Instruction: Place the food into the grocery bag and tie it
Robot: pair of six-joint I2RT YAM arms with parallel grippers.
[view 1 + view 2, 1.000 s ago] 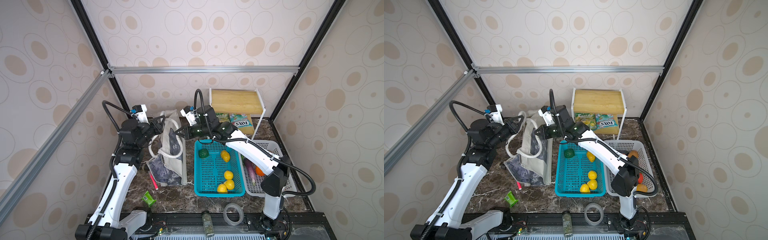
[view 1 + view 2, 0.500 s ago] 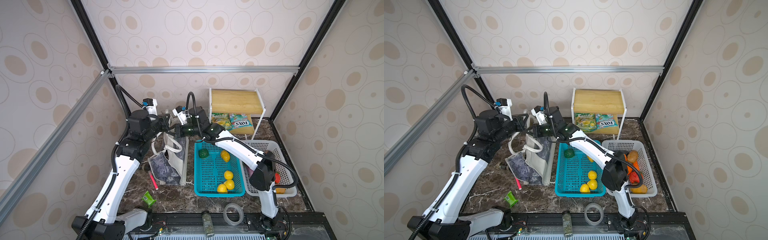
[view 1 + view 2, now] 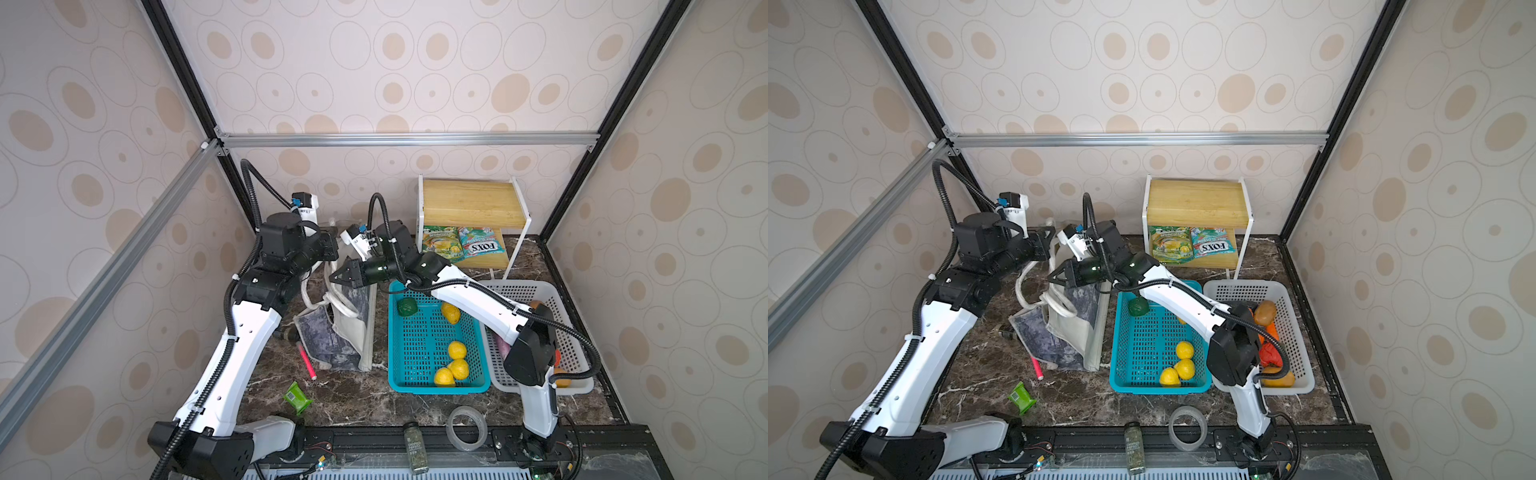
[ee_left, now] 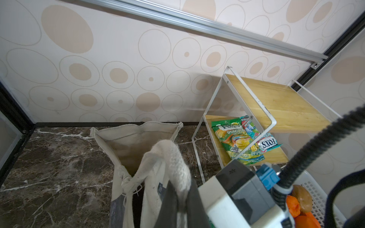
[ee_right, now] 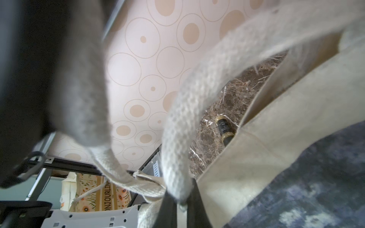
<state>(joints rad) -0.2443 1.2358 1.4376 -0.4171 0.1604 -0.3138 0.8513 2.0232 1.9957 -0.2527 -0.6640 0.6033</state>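
- The grocery bag [image 3: 351, 332] stands on the dark marble tabletop [image 3: 365, 403], between the left arm and the teal basket [image 3: 436, 388]. In the left wrist view its mouth is open upward.
- The left pincer [image 4: 182, 199] is pressed together on a white strap handle [image 4: 171, 156] of the bag. The strap makes a loop above the fingers.
- The right pincer [image 5: 180, 201] is also clamped on a strap handle. Whether it is the same strap, I cannot tell.
- In both top views the two pincers hang above the bag, near each other. The right arm reaches across the teal basket.
- The food that can be seen lies outside the bag:
  - four yellow fruits [image 3: 457, 350] and a green fruit [image 3: 406, 306] are in the teal basket;
  - orange and brown pieces [image 3: 1264, 312] are in the white basket [image 3: 1246, 286];
  - two FOX'S packets [image 3: 478, 248] are on the lower shelf of the wooden rack [image 3: 469, 203].
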